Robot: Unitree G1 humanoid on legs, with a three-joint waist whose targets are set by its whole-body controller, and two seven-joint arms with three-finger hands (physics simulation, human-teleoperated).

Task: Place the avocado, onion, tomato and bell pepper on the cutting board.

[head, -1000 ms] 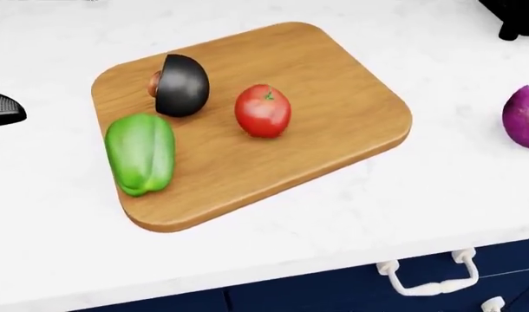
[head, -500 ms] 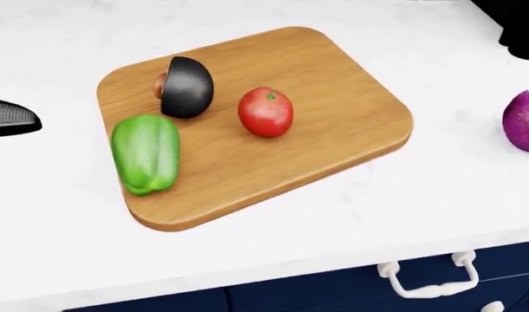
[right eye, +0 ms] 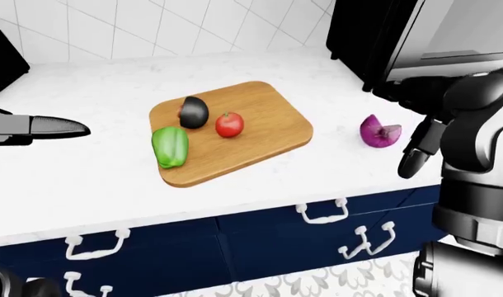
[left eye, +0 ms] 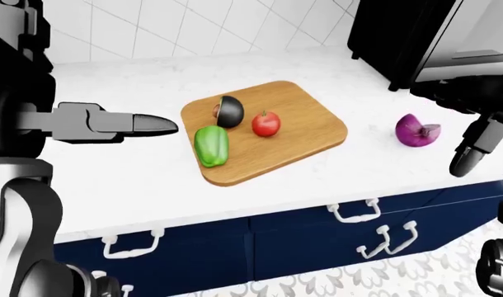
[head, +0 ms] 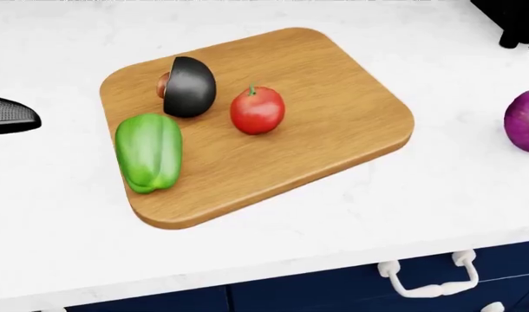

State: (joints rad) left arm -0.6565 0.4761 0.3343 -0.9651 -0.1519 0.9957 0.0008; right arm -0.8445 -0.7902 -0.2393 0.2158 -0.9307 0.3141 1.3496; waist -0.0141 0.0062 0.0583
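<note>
A wooden cutting board lies on the white counter. On it, toward its left side, are a dark avocado half, a red tomato and a green bell pepper. A cut purple onion rests on the counter right of the board, apart from it. My left hand hovers left of the board with fingers stretched out flat, holding nothing. Near the counter's edge right of the onion, my right hand hangs with its fingers pointing down, empty.
A black appliance stands at the counter's upper right, above the onion. White tiles back the counter. Navy drawers with white handles run below its edge. Bare counter lies left of and below the board.
The tomato has rolled slightly left toward the avocado, its stem now up. The view shifted a little, and my left hand's tip came further in from the left.
</note>
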